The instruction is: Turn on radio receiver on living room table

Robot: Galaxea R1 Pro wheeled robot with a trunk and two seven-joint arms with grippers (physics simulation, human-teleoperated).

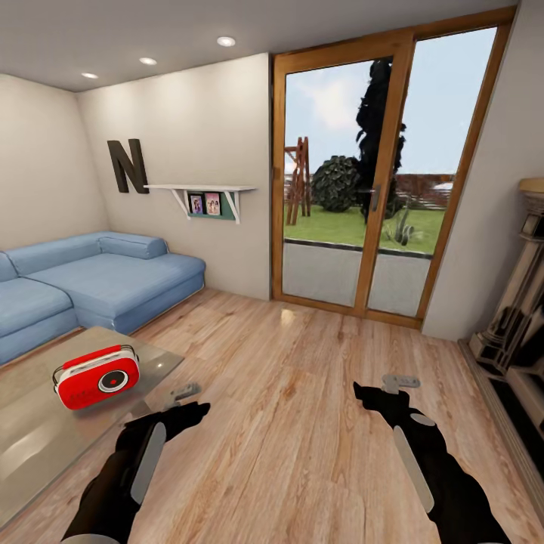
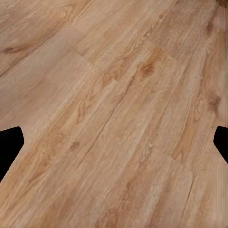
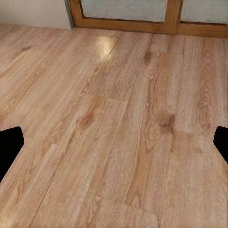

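The red radio receiver (image 1: 98, 378), with white trim and a round front dial, stands on the glossy grey table (image 1: 45, 434) at the left of the head view. My left gripper (image 1: 189, 399) hovers over the wood floor just past the table's right corner, right of the radio and apart from it. My right gripper (image 1: 385, 387) hangs over bare floor further right. In both wrist views the dark fingertips (image 2: 9, 147) (image 3: 9, 147) sit wide apart at the picture edges with only floor planks between them, so both grippers are open and hold nothing.
A blue L-shaped sofa (image 1: 98, 279) lies behind the table along the left wall. A wood-framed glass door (image 1: 378, 189) to a garden stands ahead. A dark ornate mantel (image 1: 521, 317) lines the right wall. Light plank floor (image 1: 302, 423) stretches between them.
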